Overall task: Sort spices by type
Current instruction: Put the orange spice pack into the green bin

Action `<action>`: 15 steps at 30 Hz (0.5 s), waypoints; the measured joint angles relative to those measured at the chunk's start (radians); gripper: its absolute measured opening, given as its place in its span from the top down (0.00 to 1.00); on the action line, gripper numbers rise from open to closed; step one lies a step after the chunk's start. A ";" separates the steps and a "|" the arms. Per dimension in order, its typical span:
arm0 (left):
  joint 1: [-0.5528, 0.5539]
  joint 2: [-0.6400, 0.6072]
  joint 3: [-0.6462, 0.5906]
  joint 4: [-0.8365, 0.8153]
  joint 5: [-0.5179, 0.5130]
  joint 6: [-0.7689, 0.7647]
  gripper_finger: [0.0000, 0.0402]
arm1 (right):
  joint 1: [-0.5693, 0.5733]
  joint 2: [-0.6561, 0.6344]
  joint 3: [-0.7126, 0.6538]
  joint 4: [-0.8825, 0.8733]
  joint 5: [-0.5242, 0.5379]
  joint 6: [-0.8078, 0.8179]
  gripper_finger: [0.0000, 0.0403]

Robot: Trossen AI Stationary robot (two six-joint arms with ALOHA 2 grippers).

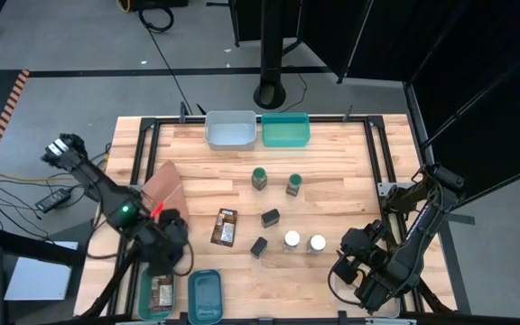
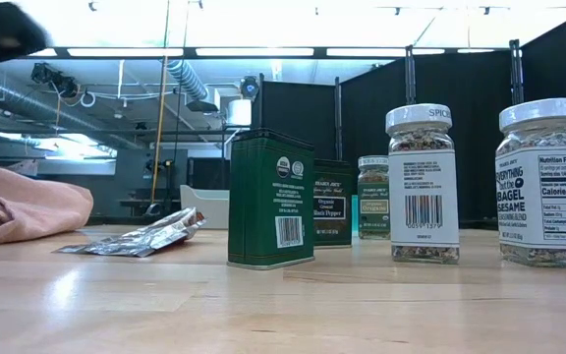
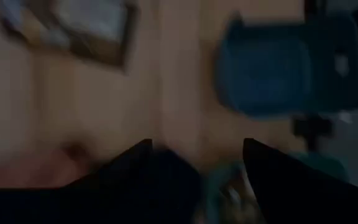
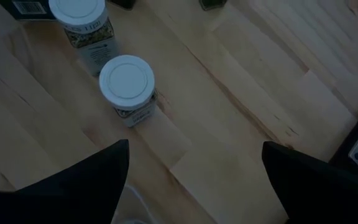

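While the left gripper (image 1: 162, 262) moves fast, part-open, near a binned packet (image 1: 161, 292), the loose packet (image 1: 225, 227) looks light, floppy, crinkly; pinch an edge. Right gripper (image 1: 361, 262) waits wide.

Black curtains (image 2: 440, 128), ceiling strip lights (image 2: 224, 51)

The middle of the surface (image 1: 350, 181) is crowded. Two green-lidded jars (image 1: 259, 178) stand near two black boxes (image 1: 270, 217), with two white-lidded jars (image 1: 292, 239) just beside them and only thin gaps between. A flat packet (image 1: 225, 227) lies to their left. A big bare strip runs between this group and the two bins (image 1: 230, 129) at the far edge. The right side is bare too, except for a clear bin at the near edge. A pink cloth (image 1: 162, 188) blocks the left side.
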 joint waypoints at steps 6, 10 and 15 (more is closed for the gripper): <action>0.213 0.000 0.014 0.008 -0.108 0.190 0.37 | 0.002 0.000 0.000 -0.002 0.036 0.000 0.07; 0.372 0.000 0.014 0.101 -0.104 0.364 0.37 | 0.002 0.000 0.000 -0.003 0.055 -0.001 0.07; 0.535 0.063 0.014 0.277 0.023 0.580 0.37 | 0.002 0.000 0.000 -0.005 0.073 -0.018 0.07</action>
